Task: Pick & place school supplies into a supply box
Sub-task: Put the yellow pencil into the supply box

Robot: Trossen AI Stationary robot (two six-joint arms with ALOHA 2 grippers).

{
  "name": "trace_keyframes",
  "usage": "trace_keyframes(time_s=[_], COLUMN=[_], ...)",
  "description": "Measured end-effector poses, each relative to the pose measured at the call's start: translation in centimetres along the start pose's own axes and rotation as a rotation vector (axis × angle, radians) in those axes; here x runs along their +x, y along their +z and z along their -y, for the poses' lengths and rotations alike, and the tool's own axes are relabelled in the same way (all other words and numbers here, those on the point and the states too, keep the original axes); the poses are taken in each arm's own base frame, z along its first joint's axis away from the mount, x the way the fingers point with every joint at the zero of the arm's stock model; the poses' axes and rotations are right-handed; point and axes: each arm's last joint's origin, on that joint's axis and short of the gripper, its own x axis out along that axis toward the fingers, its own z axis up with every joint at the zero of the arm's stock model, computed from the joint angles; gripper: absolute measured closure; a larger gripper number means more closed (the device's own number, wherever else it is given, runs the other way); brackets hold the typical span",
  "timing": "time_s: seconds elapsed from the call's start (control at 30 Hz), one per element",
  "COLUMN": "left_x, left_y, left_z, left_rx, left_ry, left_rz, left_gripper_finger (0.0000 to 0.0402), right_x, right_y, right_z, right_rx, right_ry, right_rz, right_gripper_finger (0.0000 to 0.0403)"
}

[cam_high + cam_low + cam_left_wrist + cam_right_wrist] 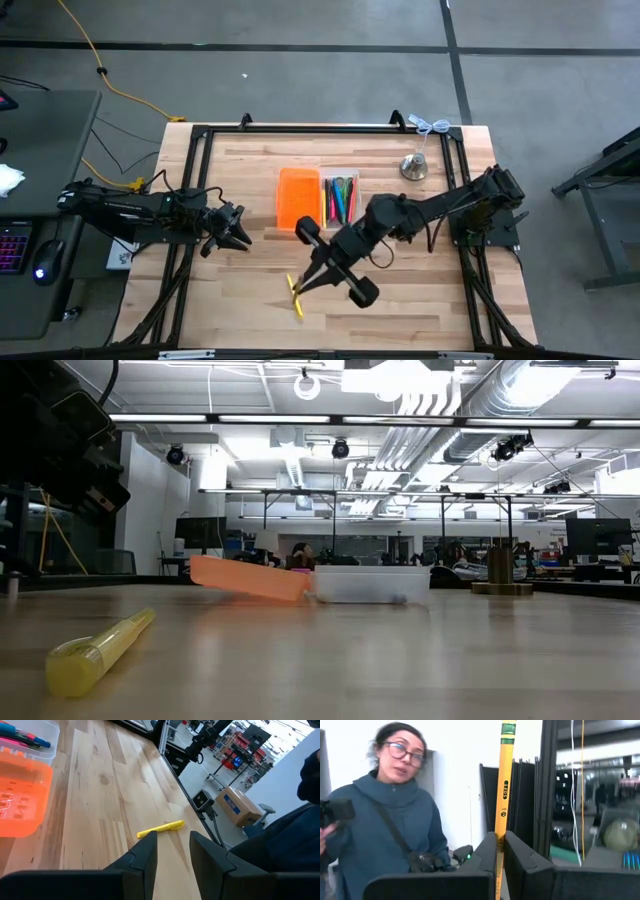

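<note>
The supply box lies in the middle of the table: orange half point(298, 197) on the left, clear tray point(340, 198) on the right with several coloured pens in it. In the low view the orange half point(248, 577) rests tilted against the clear tray point(370, 584). A yellow highlighter point(297, 300) point(95, 650) point(161, 828) lies flat near the table's near edge. My right gripper point(312, 283) point(501, 837) is high above the table, shut on a yellow pencil point(504, 790). My left gripper point(240, 238) point(172, 840) waits open at the table's left. My right gripper pinches the yellow pencil's shaft point(500, 851) between its two fingers. The pencil runs across the fingers. Its green-banded end point(508, 730) stands well clear of them. The fingers slant toward the table's near-left. The pencil's other end is outside the right wrist view.
A silver bell-shaped object point(414, 167) point(500, 572) stands near the far right corner. A black frame borders the table point(300, 130). A person point(395, 820) stands beyond the table's near edge. Bare wood lies between my left gripper and the box.
</note>
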Motion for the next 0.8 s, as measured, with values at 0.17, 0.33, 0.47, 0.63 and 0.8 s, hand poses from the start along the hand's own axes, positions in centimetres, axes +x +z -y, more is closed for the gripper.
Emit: trace_keyframes(time_s=[0.17, 0.33, 0.47, 0.63, 0.8], left_x=[0.0, 0.0, 0.0, 0.0, 0.0], left_y=[0.0, 0.0, 0.0, 0.0, 0.0], left_z=[0.0, 0.0, 0.0, 0.0, 0.0], left_rx=[0.000, 0.001, 0.002, 0.003, 0.003], left_ry=[-0.001, -0.001, -0.001, -0.002, -0.003], left_rz=[0.000, -0.001, -0.001, -0.001, -0.002], left_gripper_finger=[0.0257, 0.0257, 0.0257, 0.0257, 0.0257], right_x=[0.2, 0.2, 0.2, 0.1, -0.4], right_y=[0.1, 0.2, 0.2, 0.1, -0.7], right_z=[-0.5, -0.6, -0.6, -0.1, 1.4], right_rx=[-0.090, -0.118, -0.116, -0.081, 0.056], right_ry=[0.024, 0.025, 0.022, -0.048, -0.273], right_rz=[0.019, 0.024, 0.024, 0.020, -0.056], right_gripper_finger=[0.0402, 0.0402, 0.0401, 0.0402, 0.0402])
